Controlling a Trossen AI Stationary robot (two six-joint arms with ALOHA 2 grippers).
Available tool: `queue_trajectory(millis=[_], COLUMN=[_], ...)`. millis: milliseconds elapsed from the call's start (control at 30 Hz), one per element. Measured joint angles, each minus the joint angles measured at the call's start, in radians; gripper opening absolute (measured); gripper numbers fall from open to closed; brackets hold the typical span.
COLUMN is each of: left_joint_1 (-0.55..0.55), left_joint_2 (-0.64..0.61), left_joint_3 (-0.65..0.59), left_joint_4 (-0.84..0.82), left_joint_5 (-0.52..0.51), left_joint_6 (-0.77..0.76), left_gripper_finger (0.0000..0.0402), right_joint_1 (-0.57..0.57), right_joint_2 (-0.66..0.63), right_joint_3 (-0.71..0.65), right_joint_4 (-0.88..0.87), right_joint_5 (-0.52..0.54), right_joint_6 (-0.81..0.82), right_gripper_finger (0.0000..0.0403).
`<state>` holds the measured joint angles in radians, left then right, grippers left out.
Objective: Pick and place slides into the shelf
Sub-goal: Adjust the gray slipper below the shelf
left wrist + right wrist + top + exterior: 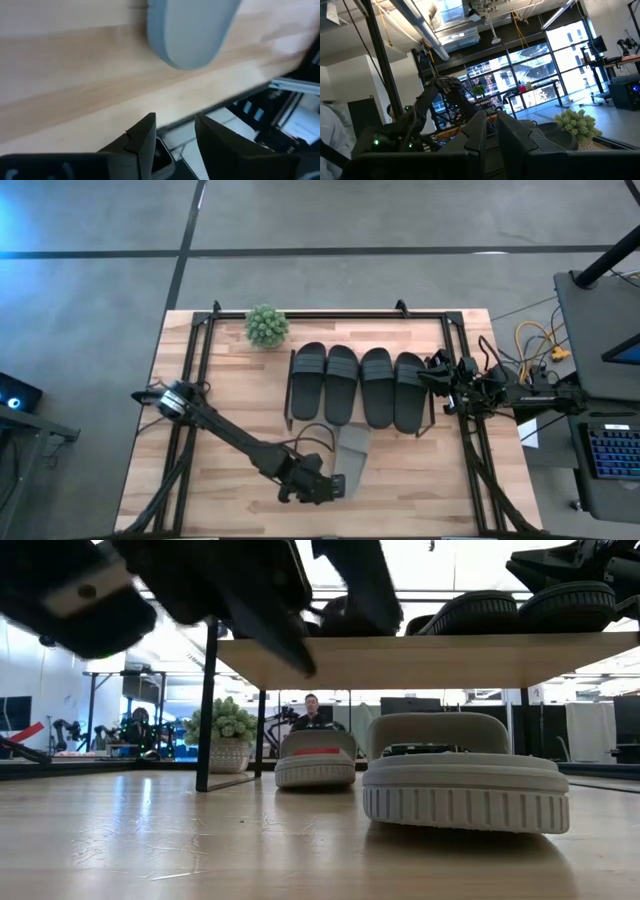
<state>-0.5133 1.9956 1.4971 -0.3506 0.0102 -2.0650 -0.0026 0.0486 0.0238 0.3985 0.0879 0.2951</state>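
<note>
Four black slides [358, 385] lie side by side on the shelf's pale top board [420, 660]. One grey-beige slide [352, 455] lies sole down on the table in front of the shelf. The other grey-beige slide [315, 760] sits on the table under the board and is hidden in the high view. My left gripper [335, 485] is open just off the near end of the front grey slide [192, 30] and touches nothing. My right gripper [438, 375] is shut, at the right edge of the rightmost black slide [410, 392]. My right gripper is above the shelf top, over the rightmost black slide's outer edge [425, 385]. I cannot tell whether it touches the slide.
A small potted plant [266, 325] stands at the table's far left, beside the shelf. A black rail frame [200, 340] runs round the tabletop. Bare wood lies to the left of the front grey slide. A person [313, 710] sits in the room beyond the table.
</note>
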Motion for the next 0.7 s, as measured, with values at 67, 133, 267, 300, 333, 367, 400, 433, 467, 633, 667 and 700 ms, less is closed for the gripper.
queue_trajectory(millis=[67, 133, 267, 300, 333, 367, 400, 433, 467, 633, 667, 700], left_joint_1=[0.000, -0.002, -0.003, -0.003, -0.003, -0.003, -0.003, -0.003, -0.003, -0.002, 0.000, 0.002], left_joint_2=[0.017, 0.024, 0.057, 0.070, 0.081, 0.091, 0.099, 0.106, 0.113, 0.156, 0.165, 0.168], left_joint_3=[0.000, -0.001, 0.005, 0.010, 0.015, 0.017, 0.023, 0.026, 0.029, 0.037, 0.037, 0.037], left_joint_4=[0.033, 0.088, 0.228, 0.245, 0.260, 0.262, 0.257, 0.264, 0.267, 0.256, 0.263, 0.264], left_joint_5=[0.003, 0.006, -0.009, -0.009, -0.009, -0.008, -0.007, -0.003, -0.002, -0.016, -0.017, -0.016], left_joint_6=[0.002, 0.002, -0.022, -0.024, -0.025, -0.026, -0.032, -0.039, -0.046, -0.050, -0.050, -0.051], left_gripper_finger=[0.0121, 0.0112, 0.0070, 0.0057, 0.0043, 0.0031, 0.0019, 0.0010, 0.0005, 0.0003, 0.0003, 0.0003], right_joint_1=[0.000, 0.000, 0.000, 0.000, 0.000, 0.000, 0.000, 0.000, 0.000, 0.000, 0.000, 0.000], right_joint_2=[0.000, 0.000, 0.000, 0.000, 0.000, 0.000, 0.000, 0.000, 0.000, 0.000, 0.000, 0.000], right_joint_3=[0.000, 0.000, 0.000, 0.000, 0.000, 0.000, 0.000, 0.000, 0.000, 0.000, 0.000, 0.000], right_joint_4=[0.000, 0.000, 0.001, 0.001, 0.000, 0.000, 0.001, 0.001, 0.000, 0.000, 0.000, 0.000], right_joint_5=[0.000, 0.000, 0.000, 0.000, 0.000, 0.000, 0.000, 0.000, 0.000, -0.006, -0.006, -0.007], right_joint_6=[0.000, 0.000, 0.000, 0.000, 0.000, 0.000, 0.000, 0.000, 0.000, 0.000, 0.000, 0.000], right_gripper_finger=[0.0038, 0.0038, 0.0038, 0.0038, 0.0038, 0.0038, 0.0038, 0.0038, 0.0038, 0.0038, 0.0038, 0.0038])
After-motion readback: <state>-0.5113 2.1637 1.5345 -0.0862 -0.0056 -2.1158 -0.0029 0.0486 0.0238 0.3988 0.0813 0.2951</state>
